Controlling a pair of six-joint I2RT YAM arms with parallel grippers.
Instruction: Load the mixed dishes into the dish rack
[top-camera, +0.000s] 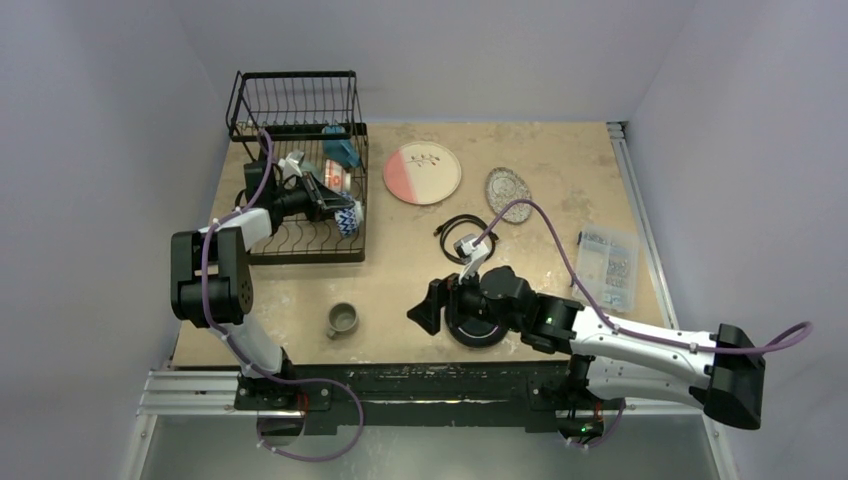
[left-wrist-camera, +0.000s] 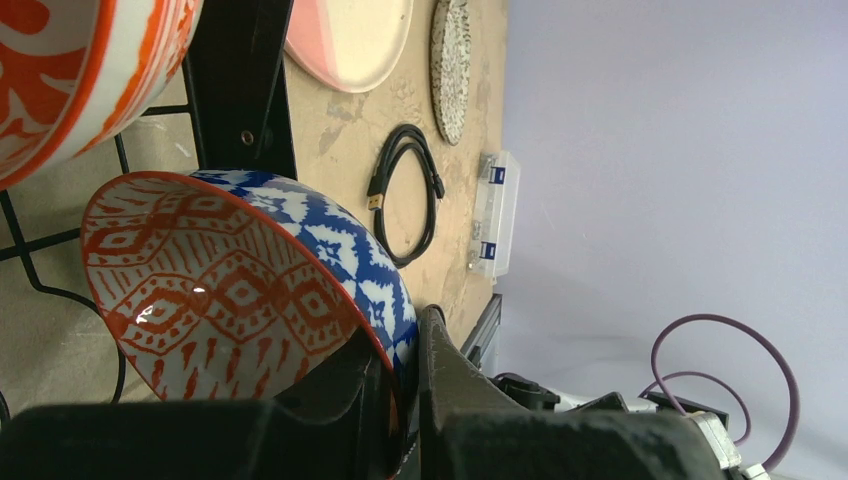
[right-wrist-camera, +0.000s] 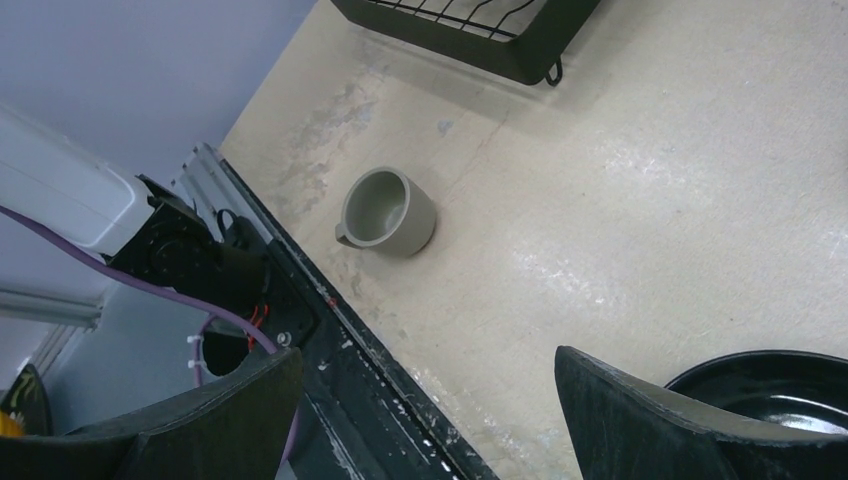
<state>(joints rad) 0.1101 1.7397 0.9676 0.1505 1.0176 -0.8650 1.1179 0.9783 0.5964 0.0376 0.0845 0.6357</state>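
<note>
Top external: bowl (top-camera: 347, 217) in dish rack (top-camera: 305, 257)

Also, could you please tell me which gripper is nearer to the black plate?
Right. The open right gripper hangs just beside the black plate; the left gripper is far off at the dish rack, shut on a patterned bowl.

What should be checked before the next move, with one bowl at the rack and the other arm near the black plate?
1. Left gripper shut on the blue-and-white patterned bowl with red-orange inside: ok.
2. Bowl seated in the black wire dish rack: cannot tell.
3. Right gripper open: ok.
4. Glossy black plate inside the right gripper's opening: not ok, it lies off to one side.
5. Small grey cup upright, apart from both arms: ok.
</note>
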